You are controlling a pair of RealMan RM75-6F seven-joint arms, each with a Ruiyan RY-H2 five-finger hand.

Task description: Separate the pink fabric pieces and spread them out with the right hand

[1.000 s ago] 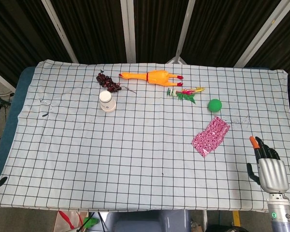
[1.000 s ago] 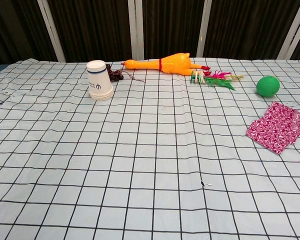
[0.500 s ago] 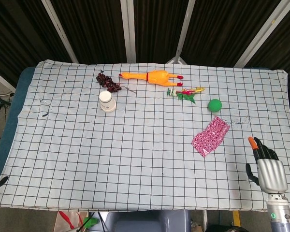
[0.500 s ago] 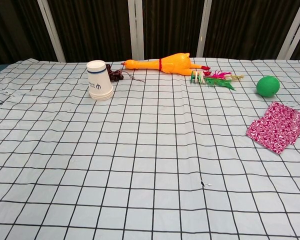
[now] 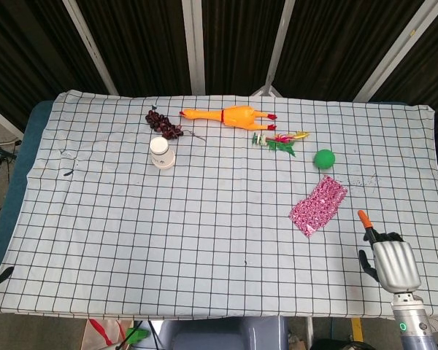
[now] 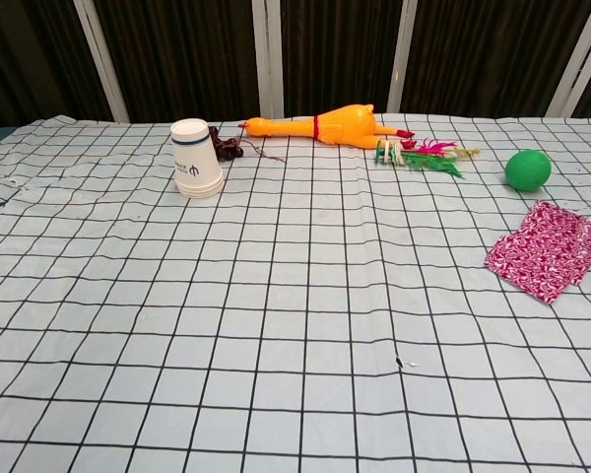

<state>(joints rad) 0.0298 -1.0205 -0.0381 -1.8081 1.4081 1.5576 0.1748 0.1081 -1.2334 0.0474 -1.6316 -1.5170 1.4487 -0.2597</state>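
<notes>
Low at the near right corner of the worktop, the robot's right hand hovers with its back to the head camera, holding nothing; one orange-tipped finger points up the cloth and the thumb juts to the side, so the fingers look apart, though the rest are partly hidden behind the metal back of the hand. It appears only in the head view; the chest view does not reach it. The left hand is not in view but for a dark fingertip at the head view's left edge. Just beyond the right hand, up and to its left but clearly apart from it, lies the pink fabric, a patterned pink-and-white stack resting flat and slanted on the checked tablecloth, its pieces not yet separated or spread. The hand's position beside the stack, fingertip aimed toward it, suggests an approach so the fingers can come down on the top layer and slide it off. Past the pink fabric, farther from the robot, sits a green ball, near enough that a wide spreading sweep might nudge it. Farther back from the fabric are a feathered toy and a rubber chicken. Well away to the fabric's left stand an upturned paper cup and a dark bunch of grapes.
</notes>
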